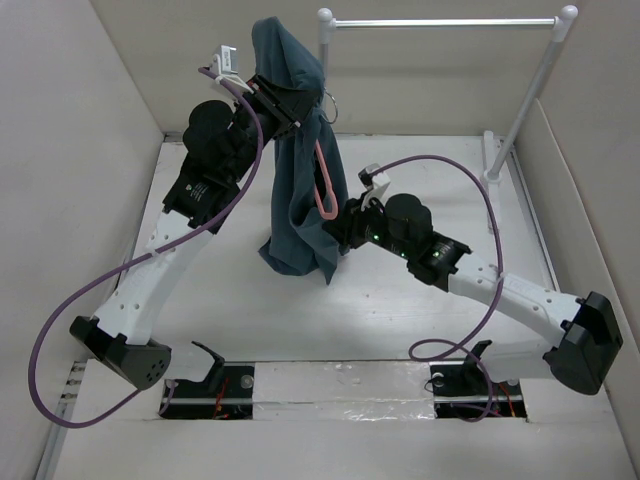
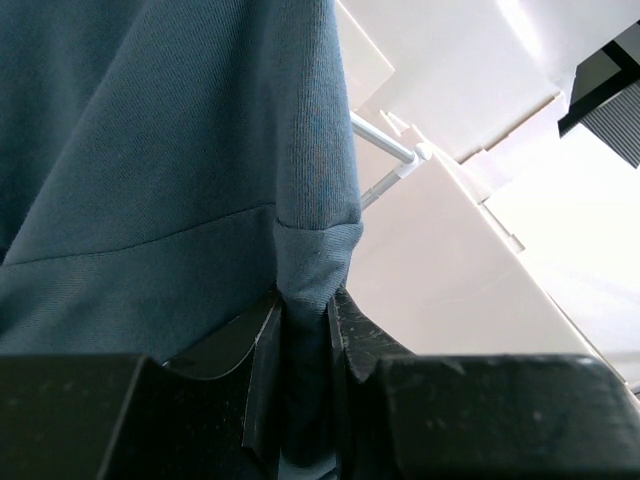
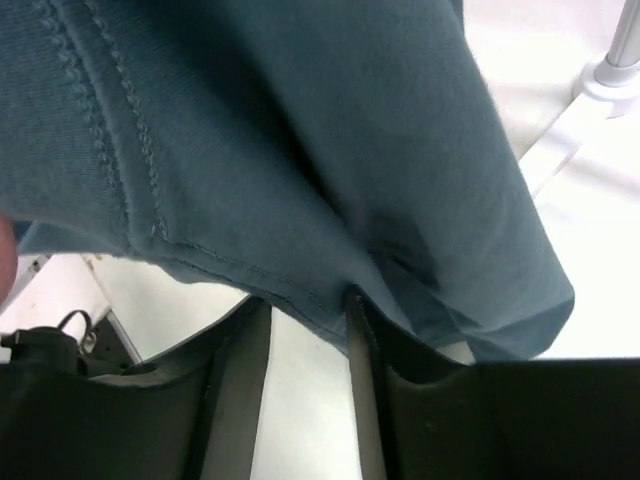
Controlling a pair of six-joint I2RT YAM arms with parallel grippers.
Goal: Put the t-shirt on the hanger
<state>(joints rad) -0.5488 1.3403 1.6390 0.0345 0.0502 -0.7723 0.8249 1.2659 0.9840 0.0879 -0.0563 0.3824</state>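
Left gripper (image 2: 305, 345) was pinched tight on the t-shirt (image 1: 295, 220), dangling it near the worktop's far edge. Hanger (image 1: 327, 190) looked half tucked inside, pink arm poking out. Right gripper (image 3: 305, 345) was nearly shut at the hem. Maybe halfway done.

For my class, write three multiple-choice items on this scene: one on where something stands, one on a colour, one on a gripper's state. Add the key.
1. Where does the white clothes rack stand?
A. at the far right of the table
B. between the arm bases
C. at the near left edge

2. What colour is the hanger?
A. green
B. salmon pink
C. black

3. What is the left gripper doing?
A. open over bare surface
B. shut on the t-shirt
C. clamped on the rack bar

Key:
1 A, its post rises at the back right.
2 B, pink wire shows against the cloth.
3 B, cloth is pinched between its fingers.
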